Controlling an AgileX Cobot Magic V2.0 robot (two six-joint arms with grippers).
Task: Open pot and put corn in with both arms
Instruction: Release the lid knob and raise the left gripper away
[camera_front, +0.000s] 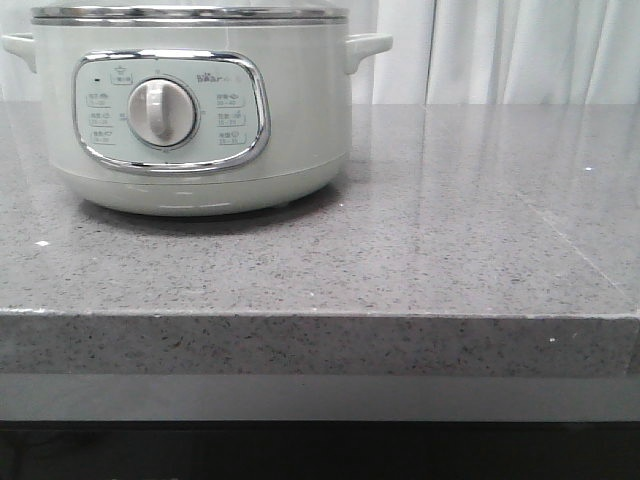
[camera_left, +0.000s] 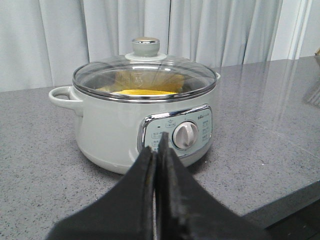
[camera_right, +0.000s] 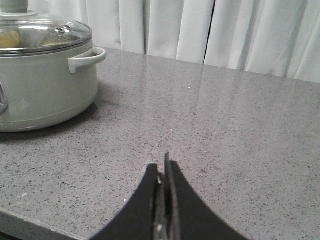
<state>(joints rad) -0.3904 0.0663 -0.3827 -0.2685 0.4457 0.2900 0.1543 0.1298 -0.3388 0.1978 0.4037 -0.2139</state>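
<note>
Although the front view crops its lid knob, the pot (camera_front: 195, 110) stands whole at the counter's (camera_front: 450, 250) left, lid (camera_left: 144, 75) seated. Through the glass, seen from the left wrist, a yellow mass that may be the corn (camera_left: 144, 92) lies inside, blurred by reflections. Left gripper (camera_left: 159, 145), fingers pressed together on nothing, points at the dial (camera_left: 185, 135). Right gripper (camera_right: 164, 172), likewise closed and empty, hangs over bare counter right of the pot. Curtains (camera_right: 225, 35) hang behind.
</note>
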